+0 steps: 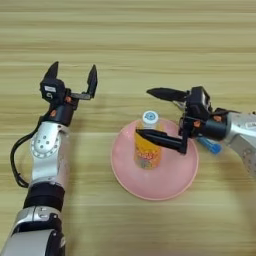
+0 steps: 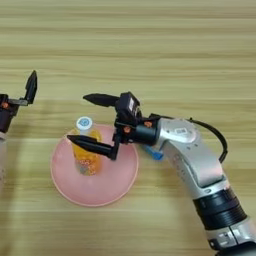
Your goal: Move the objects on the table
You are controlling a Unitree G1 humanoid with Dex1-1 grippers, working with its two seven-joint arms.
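I have the right end effector [image 1: 156, 116] spread wide and level with the orange-juice bottle [image 1: 147, 141], one finger [image 1: 167, 93] reaching past the white cap on the far side and the other crossing in front of the label, so the bottle sits between them but I judge nothing is pinched yet. The bottle stands upright on the pink plate [image 1: 170, 177], which lies directly beneath that end effector on the table [image 1: 128, 45]. Just behind its wrist I can make out only the tip of the blue-and-white tube [image 1: 211, 147]; the pliers I cannot find, presumably hidden under the arm. The left end effector [image 1: 71, 76] hangs well off to the far side of the plate from the right one, fingers parted and gripping nothing, idle. As far as I can judge, the job is barely begun: nothing looks lifted, and closing on the bottle seems the step in hand, with every item left to shift
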